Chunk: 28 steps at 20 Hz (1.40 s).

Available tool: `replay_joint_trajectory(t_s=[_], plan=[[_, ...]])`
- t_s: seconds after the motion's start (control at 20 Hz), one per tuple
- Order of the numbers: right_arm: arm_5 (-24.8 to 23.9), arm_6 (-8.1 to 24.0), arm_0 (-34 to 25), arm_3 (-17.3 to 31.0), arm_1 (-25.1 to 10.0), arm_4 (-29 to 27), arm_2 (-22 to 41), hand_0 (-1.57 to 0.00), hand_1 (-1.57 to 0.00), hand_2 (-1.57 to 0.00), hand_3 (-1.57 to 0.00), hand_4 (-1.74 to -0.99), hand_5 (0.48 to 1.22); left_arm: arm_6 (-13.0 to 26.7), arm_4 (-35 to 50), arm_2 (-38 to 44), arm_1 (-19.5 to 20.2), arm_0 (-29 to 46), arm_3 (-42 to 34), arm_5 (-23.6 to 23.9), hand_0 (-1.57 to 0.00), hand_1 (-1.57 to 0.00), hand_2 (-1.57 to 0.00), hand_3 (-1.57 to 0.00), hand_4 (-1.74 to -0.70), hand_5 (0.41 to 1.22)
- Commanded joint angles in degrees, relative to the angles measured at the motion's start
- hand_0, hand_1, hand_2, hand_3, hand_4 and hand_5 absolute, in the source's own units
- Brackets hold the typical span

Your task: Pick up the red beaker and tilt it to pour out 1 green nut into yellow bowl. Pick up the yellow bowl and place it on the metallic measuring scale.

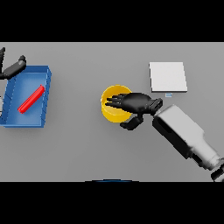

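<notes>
A boxy white and grey forearm ends in a glossy black right hand [133,102].

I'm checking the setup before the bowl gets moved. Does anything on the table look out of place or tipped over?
Yes: the red beaker lies flat on its side, diagonally, inside the blue tray at the left, not upright. The yellow bowl sits upright with the right hand over it; the scale lies square. No green nut is visible.

The right hand [131,102] reaches over the yellow bowl [113,111], fingers straight across its rim. The metallic measuring scale [168,77] lies near, upper right. A red beaker [31,99] lies in a blue tray [45,94]; the left hand [12,68] shows at the tray's far left corner.
</notes>
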Motion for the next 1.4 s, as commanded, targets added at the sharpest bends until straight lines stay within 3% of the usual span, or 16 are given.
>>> replay_joint_trajectory(t_s=[0.0,0.15,0.2,0.35,0.45,0.5,0.6,0.7,0.85,1.05,1.15,1.25,1.35], plan=[[-0.5,-0.31,0.2,0.73,0.55,0.01,0.12,0.0,0.0,-0.02,-0.04,-1.289,0.721,-0.06,-0.05,-0.29,-0.33,0.54,-0.27,0.04,0.0,0.0,0.0,0.0,-0.79,0.729],[0.13,1.03,0.07,0.92,1.07,-0.87,-0.76,0.0,-0.01,-0.08,-0.12,-1.333,0.8,0.86,0.25,0.18,0.31,0.22,-0.73,-0.37,0.0,0.0,0.0,0.0,-0.79,0.732],[0.31,0.71,-0.12,1.03,0.97,-0.91,-0.75,-0.07,-0.07,-0.14,-0.18,-1.365,0.838,1.18,0.5,0.23,0.28,0.31,-1.01,-0.59,0.0,0.0,0.0,0.0,-0.8,0.73],[0.19,0.11,0.15,0.53,0.81,0.04,0.13,-0.47,-0.38,-0.38,-0.42,-1.479,0.999,0.69,0.02,-0.29,-0.18,1.12,-1.35,-0.07,0.0,0.0,0.0,0.0,-0.79,0.729],[0.67,0.31,0.45,-0.31,0.58,-0.02,0.23,-0.78,-0.65,-0.59,-0.83,-1.469,1.079,0.83,0.08,-0.15,0.1,0.97,-1.68,-0.16,0.0,0.0,0.0,0.0,-0.79,0.732],[1.28,0.91,0.06,0.0,0.95,-0.24,0.12,-0.94,-0.81,-0.79,-0.98,-1.521,1.108,0.72,0.37,0.09,0.27,0.58,-1.2,-0.5,0.0,0.0,0.0,0.0,-0.79,0.733],[1.08,0.36,0.51,-0.57,0.36,-0.6,0.22,-1.17,-1.08,-1.07,-1.03,-1.594,1.148,0.08,0.36,0.16,0.34,0.99,-0.91,-0.43,0.0,0.0,0.0,0.0,-0.79,0.736],[1.43,-0.45,-0.33,0.21,0.29,-0.78,0.25,-1.31,-1.26,-1.25,-1.09,-1.642,1.175,0.59,0.22,-0.18,0.0,0.86,-1.64,-0.28,0.0,0.0,0.0,0.0,-0.79,0.734],[2.37,1.51,0.0,-1.61,-0.7,-0.9,0.0,-1.44,-1.41,-1.41,-1.15,-1.683,1.197,0.22,0.36,0.19,0.1,1.0,-0.91,-0.14,0.0,0.0,0.0,0.0,-0.79,0.727],[4.55,3.05,-0.53,-4.77,-2.15,-2.88,-1.55,-1.52,-1.51,-1.5,-1.35,-1.711,1.211,0.64,0.01,-0.01,0.49,1.11,-2.12,-0.1,0.0,0.0,0.0,0.0,-0.78,0.727],[5.87,4.66,-1.79,-5.79,-2.8,-4.29,-2.96,-1.54,-1.53,-1.53,-1.36,-1.717,1.215,0.64,-0.08,0.23,0.82,0.75,-1.39,-0.1,0.0,0.0,0.0,0.0,-0.78,0.729],[7.19,3.66,-1.76,-8.63,-5.42,-5.22,-3.16,-1.55,-1.54,-1.54,-1.33,-1.721,1.217,0.29,-0.15,0.28,0.6,0.54,-0.61,0.2,0.0,0.0,0.0,0.0,-0.79,0.733],[8.23,5.63,-1.92,-9.48,-6.28,-6.09,-3.74,-1.56,-1.55,-1.55,-1.31,-1.722,1.218,-0.94,0.19,0.49,0.5,0.33,0.04,0.15,0.0,0.0,0.0,0.0,-0.8,0.737]])
